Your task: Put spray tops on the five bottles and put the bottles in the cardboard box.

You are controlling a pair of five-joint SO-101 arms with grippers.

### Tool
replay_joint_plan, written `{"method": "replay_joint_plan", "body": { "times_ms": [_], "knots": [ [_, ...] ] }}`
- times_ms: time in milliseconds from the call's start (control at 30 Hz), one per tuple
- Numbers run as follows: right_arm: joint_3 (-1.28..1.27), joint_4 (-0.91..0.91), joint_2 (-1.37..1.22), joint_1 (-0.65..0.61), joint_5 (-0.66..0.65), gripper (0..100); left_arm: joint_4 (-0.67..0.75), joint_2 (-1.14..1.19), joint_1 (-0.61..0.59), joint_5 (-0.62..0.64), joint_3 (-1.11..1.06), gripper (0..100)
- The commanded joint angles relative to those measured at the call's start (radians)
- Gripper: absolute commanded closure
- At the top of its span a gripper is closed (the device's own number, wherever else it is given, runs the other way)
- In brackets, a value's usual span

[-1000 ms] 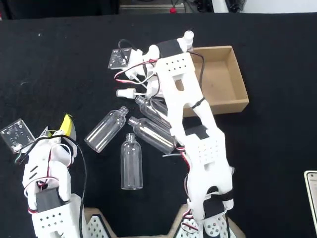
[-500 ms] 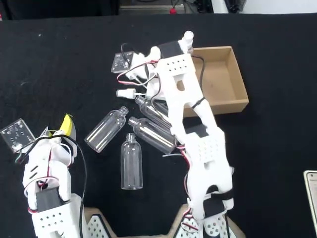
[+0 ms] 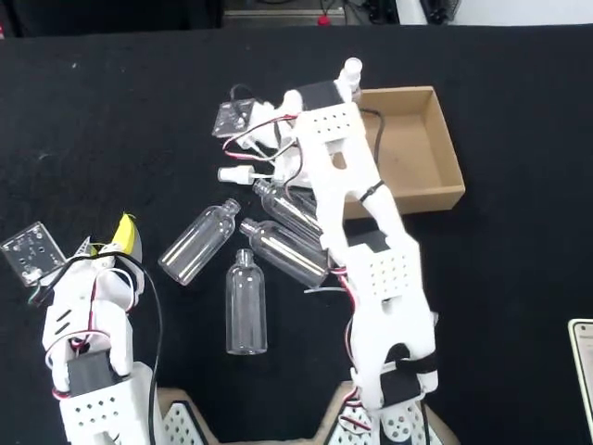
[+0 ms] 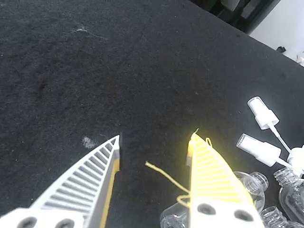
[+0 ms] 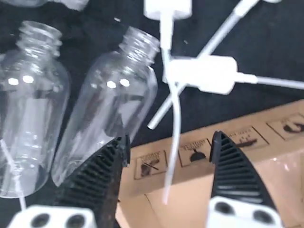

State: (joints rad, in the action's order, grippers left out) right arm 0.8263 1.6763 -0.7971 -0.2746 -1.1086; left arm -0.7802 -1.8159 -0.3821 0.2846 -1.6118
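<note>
Several clear bottles without tops lie in the middle of the table, among them one (image 3: 197, 242), another (image 3: 246, 301) and a third (image 3: 283, 251). A loose white spray top (image 3: 235, 173) lies just behind them, and another (image 3: 352, 69) stands at the back left corner of the cardboard box (image 3: 408, 199). My right arm (image 3: 338, 158) stretches over the bottles to the box's left side. My right gripper (image 5: 171, 138) hangs open above the box wall (image 5: 247, 142), with a spray top (image 5: 204, 73) and two bottle necks (image 5: 135, 40) beyond it. My left gripper (image 4: 156, 140) is open and holds nothing, left of the bottles.
The left arm's base (image 3: 93, 389) sits at the front left. A white object (image 3: 584, 357) lies at the right edge of the table. In the left wrist view two spray tops (image 4: 260, 110) lie beyond the yellow finger (image 4: 209, 175).
My right arm's wrist has shifted slightly to the right, toward the box. The left arm and the bottles have not moved.
</note>
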Motion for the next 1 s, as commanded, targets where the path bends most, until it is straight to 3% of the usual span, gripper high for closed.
{"method": "replay_joint_plan", "body": {
  "times_ms": [0, 233, 467, 667, 967],
  "knots": [
    [0.018, -0.031, 0.005, 0.035, -0.011, 74.4, 0.025, -0.009, -0.007, 0.005, 0.013, 77],
    [0.012, -0.031, 0.004, 0.02, -0.011, 74.6, 0.025, -0.009, -0.007, 0.005, 0.015, 77],
    [0.021, -0.031, -0.035, 0.009, -0.008, 91.3, 0.025, -0.009, -0.008, 0.005, 0.015, 77],
    [0.045, -0.023, -0.036, 0.009, -0.005, 93.5, 0.025, -0.009, -0.007, 0.005, 0.016, 77],
    [0.305, 0.002, -0.042, 0.008, 0.227, 98.9, 0.025, -0.009, -0.007, 0.005, 0.019, 77]
  ]
}}
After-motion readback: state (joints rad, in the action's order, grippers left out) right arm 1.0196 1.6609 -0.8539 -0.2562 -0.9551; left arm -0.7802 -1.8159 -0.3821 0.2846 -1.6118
